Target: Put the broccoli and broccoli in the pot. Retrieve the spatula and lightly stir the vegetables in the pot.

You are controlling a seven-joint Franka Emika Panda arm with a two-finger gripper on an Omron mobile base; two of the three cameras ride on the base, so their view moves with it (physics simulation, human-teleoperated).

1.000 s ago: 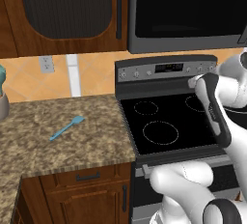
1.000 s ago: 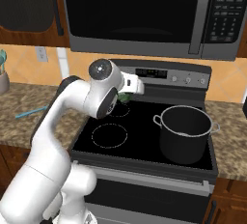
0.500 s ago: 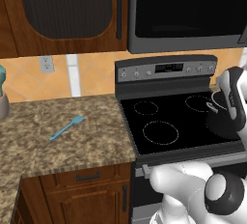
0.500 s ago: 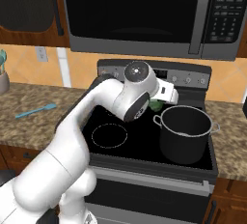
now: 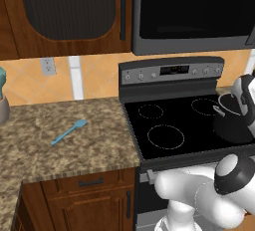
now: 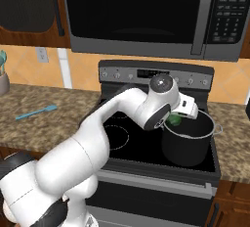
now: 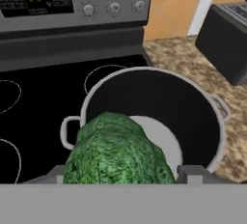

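Green fills the bottom of your hand view: a broccoli [image 7: 118, 150] floret sits between the two light grey fingertips, so your pincer [image 7: 120, 172] is closed around it at a fairly wide spread. Just beyond, the pot [image 7: 193, 107] stands on the stove's front right burner, its mouth open under the floret; the pale bottom I can see looks bare, so I judge this is the first floret, and I can't spot the second.

A second ago the hand was over the middle of the stove [image 6: 127, 138] with the floret, left of the pot. Now, in the right base view, the pincer [image 6: 179, 117] hangs at the pot's [image 6: 188, 145] far left rim, broccoli [image 6: 174, 119] just above the opening. To my eye the carry is done and letting go comes next.

Farther off, the spatula [image 5: 68, 131] lies untouched on the speckled surface [image 5: 60, 150] left of the stove.

Writing: the oven display and microwave [image 6: 146, 15] keypad are too small to read.
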